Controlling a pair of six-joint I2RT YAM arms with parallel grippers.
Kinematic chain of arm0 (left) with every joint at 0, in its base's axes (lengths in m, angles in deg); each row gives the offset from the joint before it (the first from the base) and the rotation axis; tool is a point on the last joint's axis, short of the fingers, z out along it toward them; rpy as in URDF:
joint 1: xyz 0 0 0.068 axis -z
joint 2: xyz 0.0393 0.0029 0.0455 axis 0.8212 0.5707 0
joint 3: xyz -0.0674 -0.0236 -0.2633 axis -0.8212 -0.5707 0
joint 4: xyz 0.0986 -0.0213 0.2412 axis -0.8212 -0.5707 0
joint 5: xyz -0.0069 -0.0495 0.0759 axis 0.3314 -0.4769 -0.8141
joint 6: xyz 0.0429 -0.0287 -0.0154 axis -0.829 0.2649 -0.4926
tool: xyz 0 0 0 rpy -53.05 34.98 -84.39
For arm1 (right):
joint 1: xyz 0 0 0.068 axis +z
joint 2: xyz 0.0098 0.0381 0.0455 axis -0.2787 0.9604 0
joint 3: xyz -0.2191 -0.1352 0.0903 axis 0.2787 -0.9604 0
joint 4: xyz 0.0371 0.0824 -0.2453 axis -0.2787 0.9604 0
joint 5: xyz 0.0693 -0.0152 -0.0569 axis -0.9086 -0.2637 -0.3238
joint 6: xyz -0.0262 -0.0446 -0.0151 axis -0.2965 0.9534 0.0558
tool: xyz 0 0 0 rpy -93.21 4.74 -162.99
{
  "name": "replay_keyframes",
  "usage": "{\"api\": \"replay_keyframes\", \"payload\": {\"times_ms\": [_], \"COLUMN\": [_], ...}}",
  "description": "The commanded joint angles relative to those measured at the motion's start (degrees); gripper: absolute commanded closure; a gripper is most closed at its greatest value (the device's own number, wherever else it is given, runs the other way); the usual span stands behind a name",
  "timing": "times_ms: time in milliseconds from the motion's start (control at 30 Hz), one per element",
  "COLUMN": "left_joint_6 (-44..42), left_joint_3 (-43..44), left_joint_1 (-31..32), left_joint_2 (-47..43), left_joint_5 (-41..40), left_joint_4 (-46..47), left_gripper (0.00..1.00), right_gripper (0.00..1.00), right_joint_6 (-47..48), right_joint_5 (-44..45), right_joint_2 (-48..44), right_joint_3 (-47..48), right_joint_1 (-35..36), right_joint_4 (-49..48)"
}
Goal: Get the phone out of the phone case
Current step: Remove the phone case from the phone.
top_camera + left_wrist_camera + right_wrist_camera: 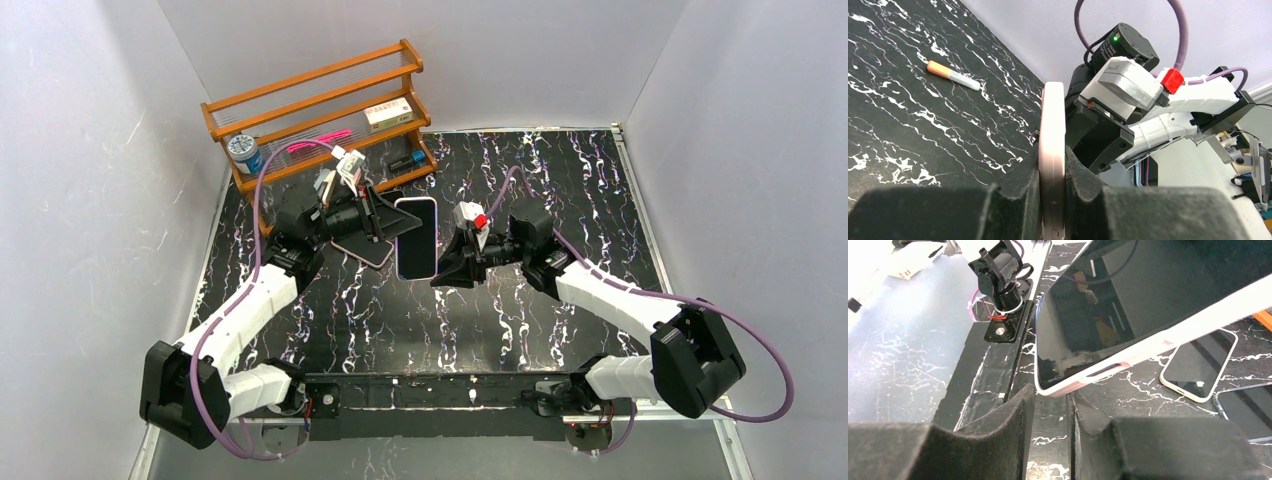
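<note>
The phone, dark-screened in a pale pink-white case, is held off the table at the middle. My left gripper is shut on its left long edge. In the left wrist view the phone stands edge-on, pinched between both pads. My right gripper is at the phone's near right corner. In the right wrist view the phone's corner hangs just past my right gripper, whose jaws stand slightly apart with nothing between them.
A second phone and a third device lie flat on the black marbled table, under the left gripper. A wooden rack with small items stands at the back left. An orange-and-white marker lies on the table.
</note>
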Motion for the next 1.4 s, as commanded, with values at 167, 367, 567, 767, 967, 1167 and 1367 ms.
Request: {"api": "replay_keyframes", "payload": {"times_ms": [167,367,567,767,967,1167,1367], "left_joint_6": [-2.3,-2.5,-2.6,-2.5,-0.7,2.4,5.5], "left_joint_3": [-0.8,-1.3,-1.6,-1.5,-2.0,-3.0,-3.0], "left_joint_1": [-0.1,-0.1,-0.1,0.0,0.0,0.7,1.0], "left_joint_2": [-3.8,-4.1,-4.5,-5.2,-5.5,-6.1,-6.0], "left_joint_5": [-3.0,-2.8,-2.8,-2.5,-2.3,-2.2,-0.6], "left_joint_4": [5.4,5.8,6.1,6.1,6.1,7.3,8.8], "left_gripper": [1.00,1.00,1.00,1.00,1.00,1.00,1.00], "right_gripper": [0.67,0.68,0.68,0.75,0.91,0.99,0.99], "right_joint_6": [-10.1,-12.1,-14.1,-14.9,-13.8,-7.9,0.7], "right_joint_5": [-3.0,-3.8,-4.9,-5.0,-4.9,-2.2,1.1], "right_joint_2": [1.5,2.3,3.4,4.2,4.4,5.0,6.8], "right_joint_3": [1.0,1.5,2.7,3.5,4.0,5.0,7.5], "right_joint_1": [-0.5,-0.8,-1.1,-1.3,-1.3,-1.3,-1.3], "right_joint_4": [-11.7,-13.6,-13.8,-14.0,-14.0,-10.6,-4.6]}}
